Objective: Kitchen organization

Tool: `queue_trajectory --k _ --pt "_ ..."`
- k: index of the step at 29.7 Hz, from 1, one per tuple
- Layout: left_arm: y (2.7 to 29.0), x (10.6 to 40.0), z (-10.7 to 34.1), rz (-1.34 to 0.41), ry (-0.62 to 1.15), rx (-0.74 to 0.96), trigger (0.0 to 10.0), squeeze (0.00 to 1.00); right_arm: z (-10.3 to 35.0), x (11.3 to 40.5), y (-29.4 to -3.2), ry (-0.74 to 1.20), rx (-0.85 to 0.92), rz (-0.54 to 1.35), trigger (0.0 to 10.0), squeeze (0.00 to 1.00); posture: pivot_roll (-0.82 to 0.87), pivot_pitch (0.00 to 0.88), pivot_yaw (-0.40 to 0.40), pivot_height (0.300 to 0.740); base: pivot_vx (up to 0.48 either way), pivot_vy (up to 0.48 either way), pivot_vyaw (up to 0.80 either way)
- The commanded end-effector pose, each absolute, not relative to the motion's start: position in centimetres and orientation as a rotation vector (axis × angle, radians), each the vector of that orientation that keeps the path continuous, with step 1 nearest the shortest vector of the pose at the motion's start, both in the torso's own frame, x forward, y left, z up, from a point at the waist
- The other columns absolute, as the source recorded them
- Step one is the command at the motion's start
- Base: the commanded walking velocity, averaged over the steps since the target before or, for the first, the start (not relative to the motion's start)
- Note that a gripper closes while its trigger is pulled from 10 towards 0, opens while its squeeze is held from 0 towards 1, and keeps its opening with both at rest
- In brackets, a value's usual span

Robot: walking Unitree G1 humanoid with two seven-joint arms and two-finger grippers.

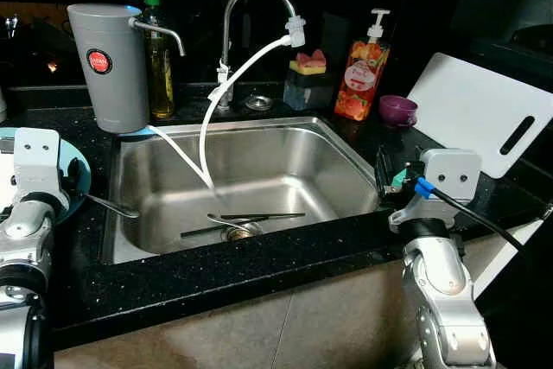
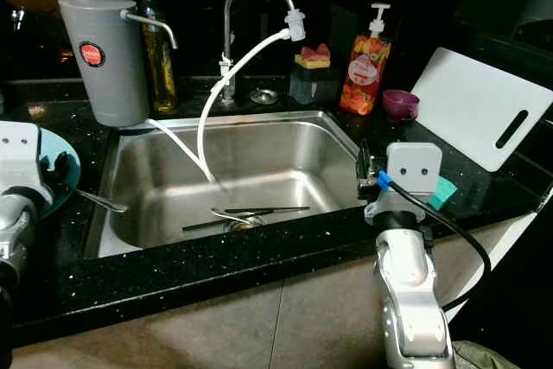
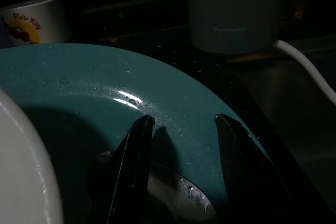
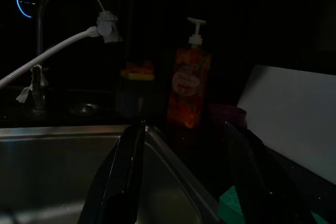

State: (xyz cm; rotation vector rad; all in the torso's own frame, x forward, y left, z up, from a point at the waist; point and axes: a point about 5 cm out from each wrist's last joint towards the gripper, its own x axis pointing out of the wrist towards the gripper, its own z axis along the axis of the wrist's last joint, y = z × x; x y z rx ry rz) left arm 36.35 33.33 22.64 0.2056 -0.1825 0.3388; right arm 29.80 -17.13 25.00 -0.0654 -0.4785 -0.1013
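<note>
Standing on the black speckled stone worktop (image 1: 259,270) around one stainless steel sink (image 1: 285,157) are one grey cylindrical water filter (image 1: 108,66), one green-capped bottle of yellow liquid (image 1: 158,62), one orange pump bottle of dish soap (image 1: 363,71), one small purple cup (image 1: 397,110), one dark holder with a yellow and pink sponge (image 1: 308,79), and one white plastic cutting board (image 1: 479,114) leaning at the right. One curved chrome tap (image 1: 251,2) carries one white hose (image 1: 229,92) down into the basin, where a metal spoon and a pair of dark chopsticks (image 1: 246,220) lie by the drain. One teal round plate (image 3: 94,93) sits at the left edge of the worktop beside a white printed mug (image 3: 31,22). Left hand (image 3: 184,124) hovers over that plate with fingers spread apart, holding nothing; a metal spoon lies between them. Right hand (image 4: 181,140) is open too, over the sink's right rim, just above a green sponge (image 2: 442,192).
</note>
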Motion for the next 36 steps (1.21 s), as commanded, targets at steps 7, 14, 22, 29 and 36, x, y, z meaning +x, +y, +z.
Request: queue_trajectory --k 7,14,22,29,36 --pt "32.5 36.9 21.5 0.316 -0.106 0.182 10.0 0.0 24.9 29.7 -17.3 -0.472 -0.061 -0.114 10.0 0.0 0.02 0.098 -0.112 0.74 0.0 0.0 0.0" --pt "32.6 37.0 22.3 0.323 -0.121 0.178 10.0 0.0 24.8 29.6 -17.5 -0.469 -0.061 -0.126 10.0 0.0 0.01 0.099 -0.11 0.74 0.0 0.0 0.0" --pt "31.9 37.5 22.2 0.319 -0.1 0.181 10.0 0.0 25.2 29.6 -17.7 -0.479 -0.071 -0.123 10.0 0.0 0.0 0.093 -0.112 0.74 0.0 0.0 0.0" --pt "32.9 37.2 22.8 0.351 -0.097 0.197 10.0 0.0 25.1 29.2 -18.0 -0.478 -0.077 -0.139 10.0 0.0 -0.01 0.093 -0.105 0.74 0.0 0.0 0.0" --pt "33.2 37.0 22.5 0.362 -0.084 0.194 10.0 0.0 25.1 29.3 -17.9 -0.478 -0.077 -0.133 10.0 0.0 -0.01 0.092 -0.105 0.74 0.0 0.0 0.0"
